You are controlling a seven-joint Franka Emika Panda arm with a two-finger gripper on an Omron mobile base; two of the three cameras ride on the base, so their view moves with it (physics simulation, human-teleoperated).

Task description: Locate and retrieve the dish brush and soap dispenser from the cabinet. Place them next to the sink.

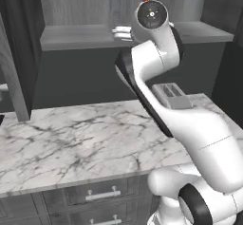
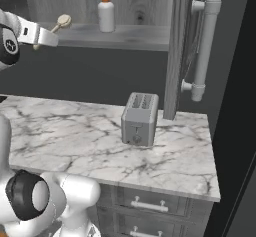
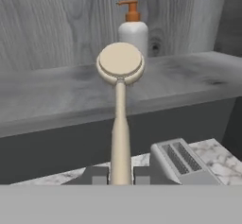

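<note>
Brush: our gripper (image 3: 120,175) clenches the dish brush (image 3: 120,95) handle, head pointing toward the shelf.
Right base view: soap dispenser (image 2: 105,13) fully visible.

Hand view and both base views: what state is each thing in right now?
Tan round-headed dish brush: held by its handle, clear of the shelf.
Two-finger gripper: shut on the brush handle.
White soap dispenser with orange pump: upright on the cabinet shelf.
Grey wood-grain cabinet door: open.
Grey toaster: upright on the marble counter.
</note>
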